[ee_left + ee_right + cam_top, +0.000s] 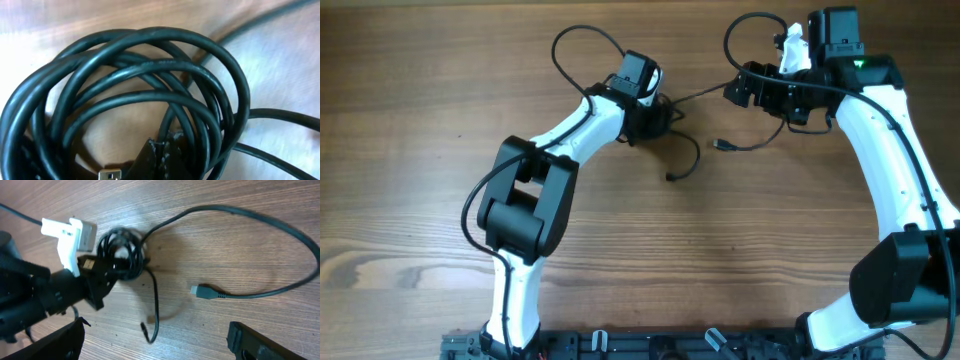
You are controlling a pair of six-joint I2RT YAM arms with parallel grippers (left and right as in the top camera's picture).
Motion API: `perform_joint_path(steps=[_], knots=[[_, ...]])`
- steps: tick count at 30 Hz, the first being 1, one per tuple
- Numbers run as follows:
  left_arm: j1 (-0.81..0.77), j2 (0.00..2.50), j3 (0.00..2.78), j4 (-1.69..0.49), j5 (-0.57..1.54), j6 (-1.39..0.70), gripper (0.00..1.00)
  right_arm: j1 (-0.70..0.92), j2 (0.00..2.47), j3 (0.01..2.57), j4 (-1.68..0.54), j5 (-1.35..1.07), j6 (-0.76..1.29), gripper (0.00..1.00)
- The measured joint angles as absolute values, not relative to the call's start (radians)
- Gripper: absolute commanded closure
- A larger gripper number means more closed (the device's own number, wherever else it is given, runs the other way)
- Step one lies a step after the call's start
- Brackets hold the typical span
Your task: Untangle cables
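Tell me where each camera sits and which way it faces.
Overhead: above the table, facing straight down; left arm, right arm, cables.
Left wrist: on left arm, close over the coil; own jaws shut on a strand, bottom edge.
Right wrist: on right arm, facing coil and loose plug; own open jaws at bottom corners.
All three show the coil.

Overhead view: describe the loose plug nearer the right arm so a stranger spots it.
On the brown wooden table, find the white right arm. A thin black cord curving past it ends in a small black plug; unlike the other loose end, it lies clear of the coiled bundle of cords.
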State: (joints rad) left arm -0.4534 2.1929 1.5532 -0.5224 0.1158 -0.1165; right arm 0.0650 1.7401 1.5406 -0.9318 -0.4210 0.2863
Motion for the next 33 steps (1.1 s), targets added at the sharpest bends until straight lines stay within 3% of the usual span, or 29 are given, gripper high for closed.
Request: perform_joint_path(steps=[18, 33], knots=[[-0.440, 1.782, 1.509, -0.852, 0.182, -0.177, 0.96, 0.065, 1.740, 1.541, -0.921, -0.558, 0.227, 0.07], [-0.414, 1.719, 1.509, -0.905, 0.383, -0.196, 0.96, 0.083, 1.740, 1.541, -0.904, -0.670, 0.206, 0.08]])
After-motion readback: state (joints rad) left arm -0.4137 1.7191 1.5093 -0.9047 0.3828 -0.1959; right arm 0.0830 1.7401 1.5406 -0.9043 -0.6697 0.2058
